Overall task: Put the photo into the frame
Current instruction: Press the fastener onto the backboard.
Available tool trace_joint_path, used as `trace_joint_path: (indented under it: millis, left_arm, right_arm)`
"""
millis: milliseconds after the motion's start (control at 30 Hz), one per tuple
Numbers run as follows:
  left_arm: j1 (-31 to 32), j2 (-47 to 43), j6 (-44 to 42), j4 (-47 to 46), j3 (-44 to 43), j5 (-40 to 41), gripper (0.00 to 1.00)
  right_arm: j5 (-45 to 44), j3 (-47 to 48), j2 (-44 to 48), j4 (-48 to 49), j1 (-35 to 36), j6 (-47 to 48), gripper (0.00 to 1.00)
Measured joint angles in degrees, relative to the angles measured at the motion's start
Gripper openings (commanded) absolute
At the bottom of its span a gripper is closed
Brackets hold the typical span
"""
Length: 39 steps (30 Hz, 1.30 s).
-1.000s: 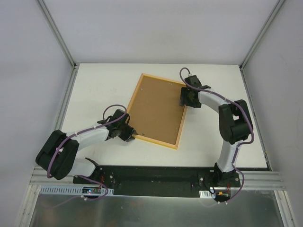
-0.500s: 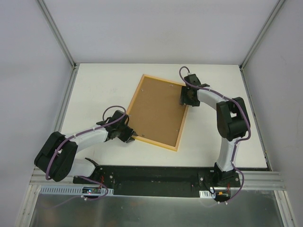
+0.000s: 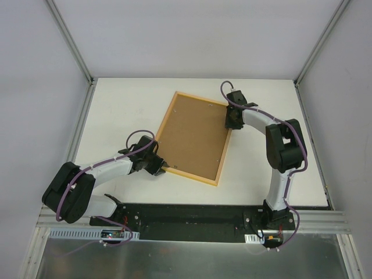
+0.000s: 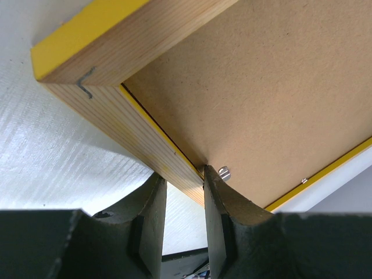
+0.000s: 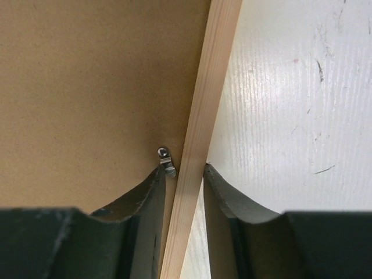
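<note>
The frame (image 3: 164, 119) lies face down and askew on the white table, light wood back up, and a brown hardboard backing panel (image 3: 195, 136) fills its opening. The photo is out of view. My left gripper (image 3: 163, 167) is shut on the frame's near-left rail; in the left wrist view both fingers press the wooden rail (image 4: 139, 148) close to its corner, at my left gripper (image 4: 185, 180). My right gripper (image 3: 231, 124) straddles the right rail (image 5: 212, 87). My right gripper (image 5: 185, 170) is open: the outer finger touches the rail, and a thin gap is left at the inner one.
Small metal tabs (image 5: 166, 160) sit on the backing along the rails, one beside each gripper. The table (image 3: 116, 104) has grey walls on three sides and metal posts at the back corners. The black base rail (image 3: 192, 215) runs along the near edge.
My right gripper slid a little along the right rail and its jaws narrowed around it. The left gripper and the frame have stayed put.
</note>
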State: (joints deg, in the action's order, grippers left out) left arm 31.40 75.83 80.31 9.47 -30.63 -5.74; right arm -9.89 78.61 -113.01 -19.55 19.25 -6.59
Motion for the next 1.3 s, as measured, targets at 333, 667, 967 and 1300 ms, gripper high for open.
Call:
trace_joint_path:
  millis: [333,667,967,1300]
  left_arm:
    - [0.0,0.0,0.0,0.0,0.0,-0.1,0.00]
    - [0.0,-0.2,-0.7,0.0,0.0,-0.3,0.28]
    - [0.5,-6.1,-9.4,4.6,0.0,-3.6,0.57]
    - [-1.8,-5.2,-22.3,12.3,-17.6,-4.3,0.59]
  right_arm:
    - [-0.3,0.5,-0.2,-0.9,-0.4,-0.2,0.13]
    - [0.0,0.6,-0.3,-0.9,-0.5,-0.4,0.01]
    - [1.9,1.7,-1.1,-0.7,-0.6,0.4,0.00]
    - [3.6,3.1,-1.9,-1.4,-0.7,3.6,0.00]
